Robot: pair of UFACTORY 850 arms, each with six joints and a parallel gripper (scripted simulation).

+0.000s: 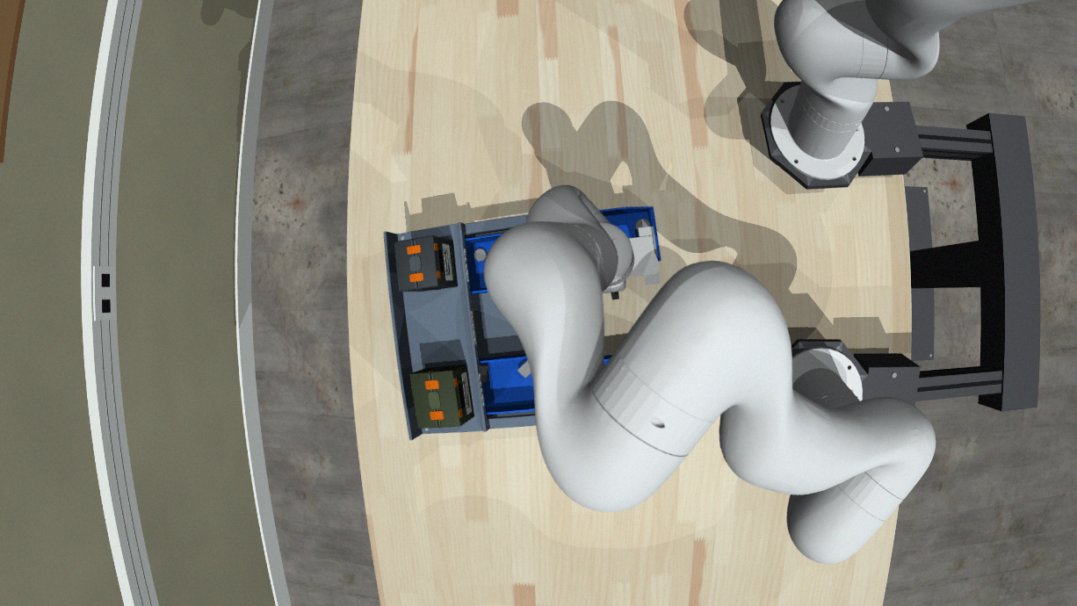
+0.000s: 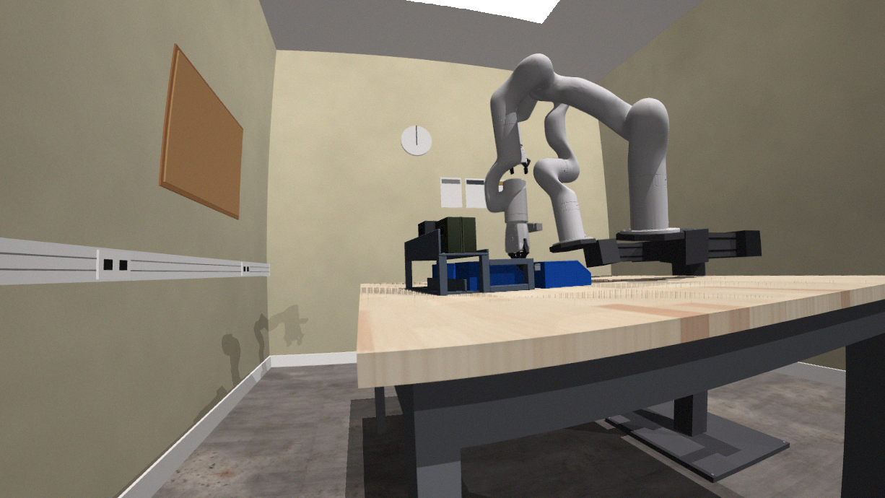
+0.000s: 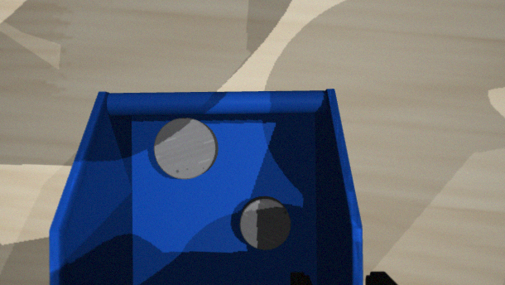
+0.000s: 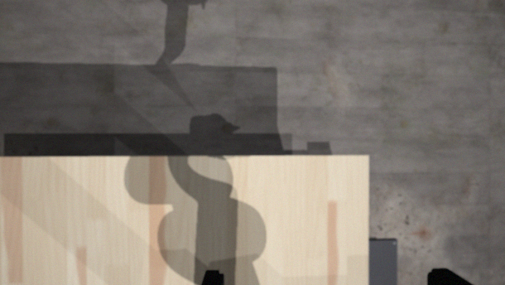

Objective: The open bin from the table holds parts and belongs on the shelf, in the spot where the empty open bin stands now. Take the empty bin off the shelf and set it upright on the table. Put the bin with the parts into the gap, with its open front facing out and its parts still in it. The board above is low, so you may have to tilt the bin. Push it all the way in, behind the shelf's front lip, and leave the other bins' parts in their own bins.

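The blue open bin with parts (image 3: 194,207) (image 1: 614,220) stands on the table in front of the shelf (image 1: 440,320). Two round grey parts lie in it. My left gripper (image 3: 335,278) (image 2: 518,253) is partly open and empty at the bin's side wall, one fingertip on each side in the left wrist view. I cannot tell if the tips reach below the rim. The shelf's middle slot (image 1: 497,323) shows no bin. Another blue bin (image 2: 560,273) stands out in front of the shelf, mostly hidden by the arm from above; its contents are hidden. My right gripper (image 4: 327,278) (image 2: 519,167) is wide open and empty, high up.
Shelf bins holding parts flank the gap: one blue bin (image 1: 480,274) and another (image 1: 504,391). A dark case (image 1: 423,263) and a green case (image 1: 437,399) stand on the upper board. An arm spans over the shelf front. The table's edge shows in the right wrist view.
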